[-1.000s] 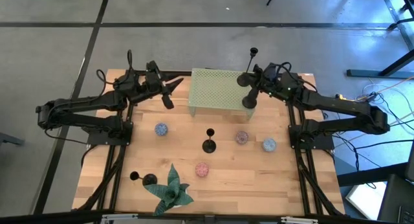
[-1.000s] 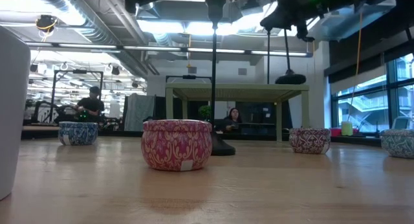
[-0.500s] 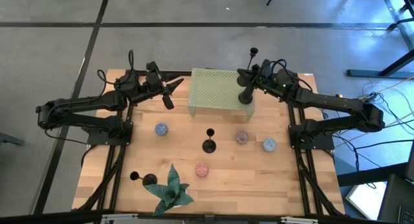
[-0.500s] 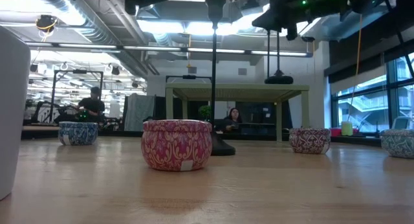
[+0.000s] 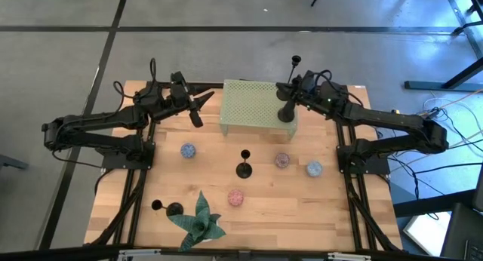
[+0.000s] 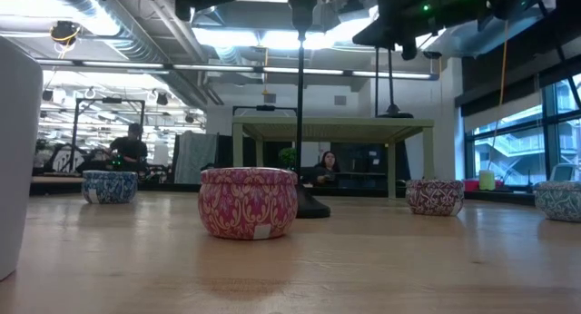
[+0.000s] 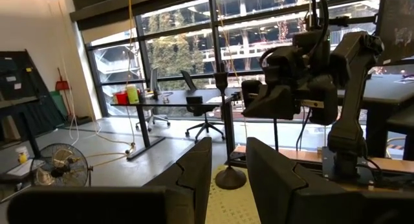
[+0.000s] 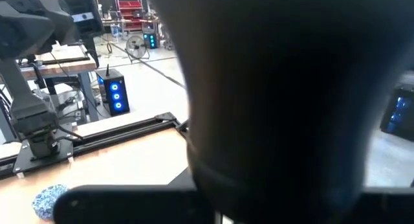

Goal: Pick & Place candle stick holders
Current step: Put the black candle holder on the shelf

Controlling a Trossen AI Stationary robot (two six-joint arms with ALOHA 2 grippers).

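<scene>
- The right gripper (image 5: 296,93) is clenched on the thin stem of a tall candle stick holder (image 5: 290,87), at the right end of the green mesh shelf (image 5: 253,104) at the back of the table (image 5: 264,212).
- In the low view the held holder's disc base (image 6: 392,113) appears level with the shelf top; whether it rests there or hangs just clear cannot be told.
- The left gripper (image 5: 198,106) waits near the left end of the shelf. Its fingers (image 7: 194,169) stand slightly apart with nothing visible between them.
- A second holder (image 5: 244,164) stands upright mid-table, in front of the shelf. A third, shorter one (image 5: 167,208) stands at the front left, just beside the green star-shaped plant (image 5: 200,222).
- Handling judgement: the holders look rigid and light, with the weight in the base. They are tall and narrow, so likely to tip under a push.
- Recommended hold: on the stem, mid-height or lower, jaws square to it. A smooth thin stem may twist or slide in a loose pinch.
- Containers: four small patterned tins sit on the table — a pink one (image 5: 236,198) at front centre, a blue one (image 5: 187,150) at left, a mauve one (image 5: 282,161) and a blue one (image 5: 314,169) at right. All appear lidded; contents cannot be seen.
- The shelf top carries only one other holder, behind the held one at its right end.
</scene>
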